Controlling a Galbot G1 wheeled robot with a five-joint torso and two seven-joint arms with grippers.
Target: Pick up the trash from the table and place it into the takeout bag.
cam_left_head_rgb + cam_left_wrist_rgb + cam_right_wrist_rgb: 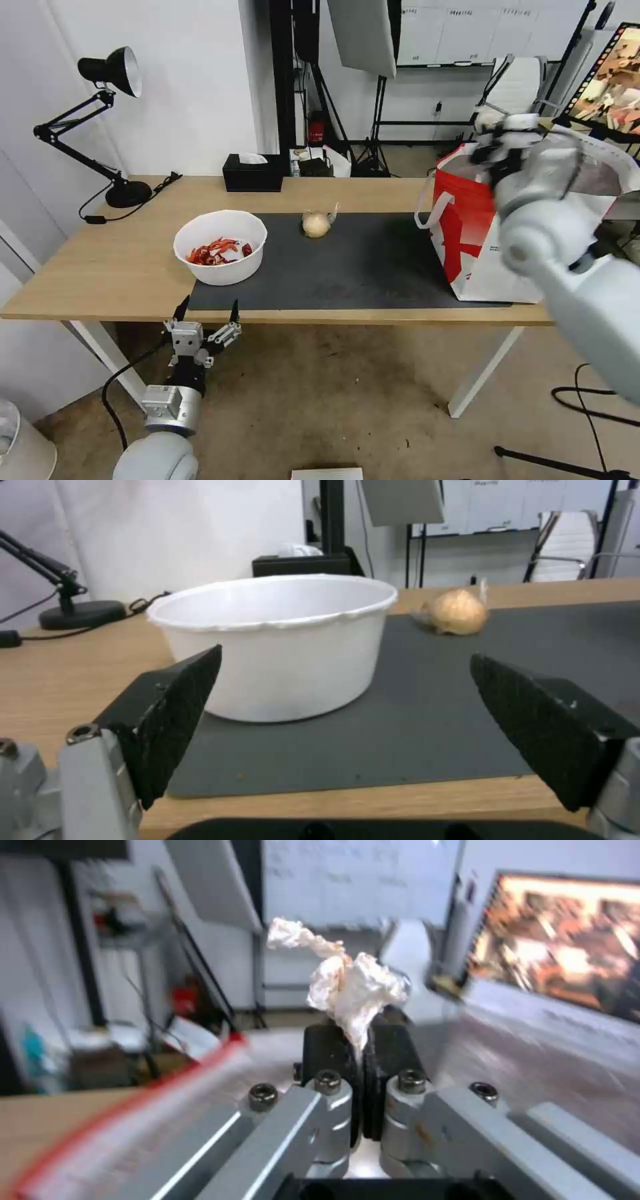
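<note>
pinching paper wad [347,985] (upright, seemingly) over takeout bag [467,247]

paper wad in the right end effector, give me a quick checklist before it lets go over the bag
1. Grip on the paper wad: right end effector is shut on it, wad sticking out past the fingertips. ok
2. Right end effector above the takeout bag: it sits over the bag's open top in the head view. ok
3. Bag upright on the table: standing, mouth open. ok
4. Room inside the bag: interior too blurred. cannot tell
5. Left end effector out of the way: open, at the table's near edge facing the white bowl. ok
</note>
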